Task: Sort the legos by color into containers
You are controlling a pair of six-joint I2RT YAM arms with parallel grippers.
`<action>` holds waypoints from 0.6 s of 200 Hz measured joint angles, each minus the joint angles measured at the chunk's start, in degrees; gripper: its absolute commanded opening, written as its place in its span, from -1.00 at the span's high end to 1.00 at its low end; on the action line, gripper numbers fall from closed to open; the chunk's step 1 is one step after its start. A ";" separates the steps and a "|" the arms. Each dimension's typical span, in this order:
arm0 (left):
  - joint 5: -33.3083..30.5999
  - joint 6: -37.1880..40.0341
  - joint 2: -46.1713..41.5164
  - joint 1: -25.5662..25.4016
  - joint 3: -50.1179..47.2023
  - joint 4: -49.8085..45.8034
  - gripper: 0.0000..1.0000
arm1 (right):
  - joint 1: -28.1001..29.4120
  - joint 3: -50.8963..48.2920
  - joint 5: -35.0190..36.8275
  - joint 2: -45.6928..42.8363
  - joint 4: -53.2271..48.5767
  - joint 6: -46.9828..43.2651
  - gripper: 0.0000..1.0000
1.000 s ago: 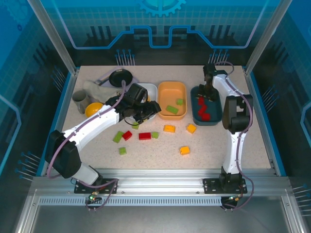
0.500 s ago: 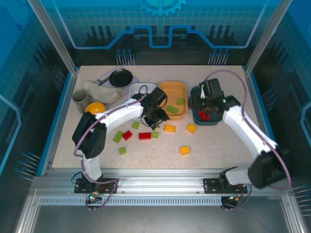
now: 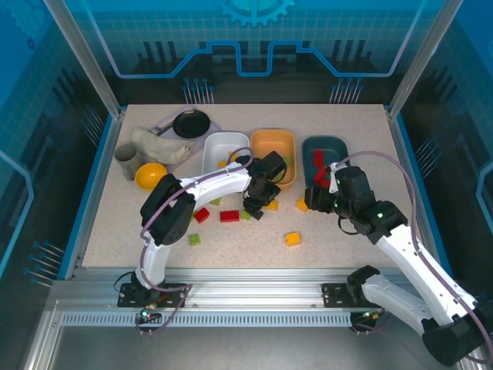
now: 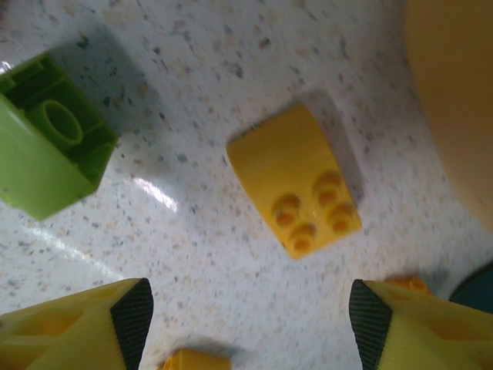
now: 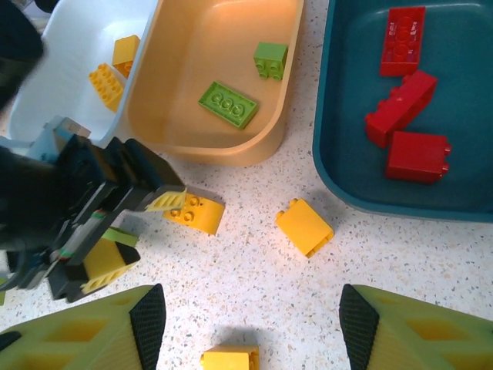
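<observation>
Left pincer (image 4: pixel 248 316) has swung right, off the white tray (image 3: pixel 219 146) and down to the worktop (image 3: pixel 239 258) just in front of the orange tray (image 3: pixel 269 146). Right pincer (image 5: pixel 250 324) has pulled back from the far end of the teal tray (image 3: pixel 337 150) to its near edge.

Far left, unmoved: grey cup (image 3: pixel 125 158), yellow bowl (image 3: pixel 149 175), cloth (image 3: pixel 158 144), black pan (image 3: pixel 190 122).

Loose on the worktop, left to right: small green cube (image 3: pixel 195 240), red cube (image 3: pixel 202 215), long red brick (image 3: pixel 229 216), then a green brick (image 4: pixel 46 146) tipped on its side with its hollow underside showing.

White tray holds two yellow bricks (image 5: pixel 104 81).

Left pincer is spread, nothing between the pads, low over a curved yellow brick (image 4: pixel 296 185) with four studs at one end. That brick lies flat, just beside the orange tray's near wall.

Orange tray holds a flat green plate (image 5: pixel 228 103) and a small green square (image 5: pixel 270 59), apart.

A yellow-orange brick (image 3: pixel 292 238) sits alone nearer the arm bases. A yellow block (image 5: pixel 304 226), smooth face up, sits on the worktop just off the teal tray's near corner, below the right pincer.

Right pincer is spread, empty.

Teal tray holds three red bricks (image 5: pixel 400 108), bunched together.
</observation>
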 measured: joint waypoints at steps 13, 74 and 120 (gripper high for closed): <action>-1.40 -2.27 1.22 -0.07 0.24 0.28 -0.49 | 0.00 -0.39 -0.28 -1.11 -0.44 0.00 -0.28; -5.88 -8.07 5.99 -0.39 4.15 1.44 -0.49 | 0.00 -1.84 -2.38 -3.02 -1.92 -0.02 -0.29; -6.54 -9.94 8.50 -0.81 6.05 1.05 -0.18 | -0.02 -3.15 -2.78 -4.35 -2.62 -0.02 -0.29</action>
